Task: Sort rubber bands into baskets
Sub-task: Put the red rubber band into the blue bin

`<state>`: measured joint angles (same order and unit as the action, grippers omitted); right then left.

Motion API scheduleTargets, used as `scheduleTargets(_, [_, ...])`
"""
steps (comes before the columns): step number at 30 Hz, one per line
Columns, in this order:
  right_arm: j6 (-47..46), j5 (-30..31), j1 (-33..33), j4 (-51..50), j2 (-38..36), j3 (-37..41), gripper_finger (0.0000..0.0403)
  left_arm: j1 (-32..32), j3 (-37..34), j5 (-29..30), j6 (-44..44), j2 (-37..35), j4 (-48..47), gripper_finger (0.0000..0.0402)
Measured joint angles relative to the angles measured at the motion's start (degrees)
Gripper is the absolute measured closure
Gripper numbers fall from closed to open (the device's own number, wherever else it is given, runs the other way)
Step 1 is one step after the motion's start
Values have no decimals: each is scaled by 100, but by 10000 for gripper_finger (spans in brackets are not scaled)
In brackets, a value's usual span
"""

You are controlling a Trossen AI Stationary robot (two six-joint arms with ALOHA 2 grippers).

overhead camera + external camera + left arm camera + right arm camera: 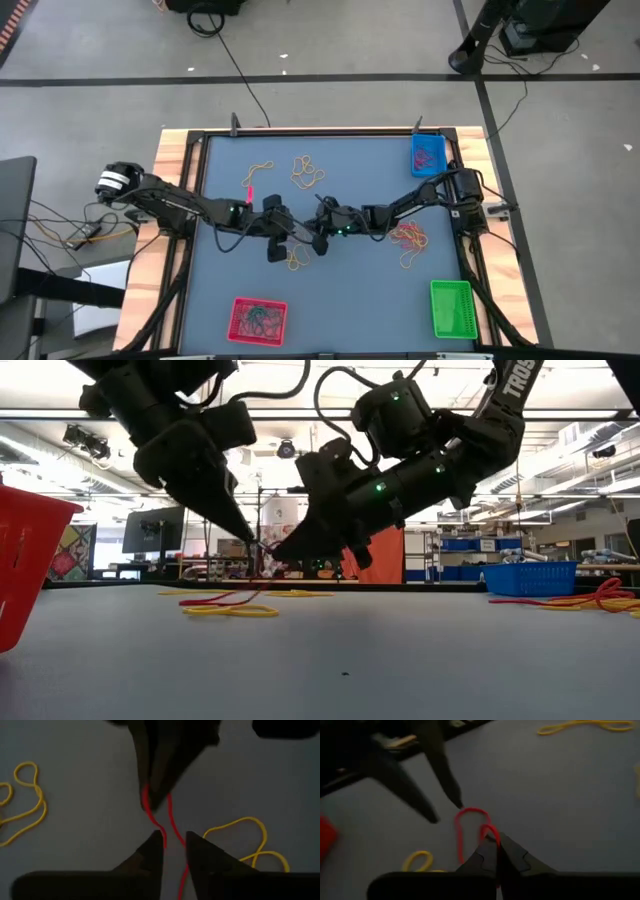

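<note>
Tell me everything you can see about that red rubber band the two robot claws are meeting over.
The red rubber band is a thin, bright red elastic loop, pulled into a long narrow shape. The right gripper is shut on one end, pinching it at its fingertips. The left gripper has its fingers apart, with the band's strands running between them. It hangs near the middle of the grey table, just above it, over some yellow bands.

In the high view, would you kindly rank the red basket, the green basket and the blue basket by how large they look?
1. red basket and green basket: they look about alike, so I would not rank one above the other.
2. blue basket: looks smallest.
</note>
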<state>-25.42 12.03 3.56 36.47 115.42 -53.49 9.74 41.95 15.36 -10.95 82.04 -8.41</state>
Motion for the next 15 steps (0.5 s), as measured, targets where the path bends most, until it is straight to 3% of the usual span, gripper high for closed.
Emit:
scheduleTargets(6, [93, 875, -46, -1272, -500, 0, 398, -4, -211, 81, -18, 0, 131, 267])
scheduleTargets(15, [143, 2520, -207, -3628, -1516, 0, 398, -4, -533, 112, -2, 0, 981, 264])
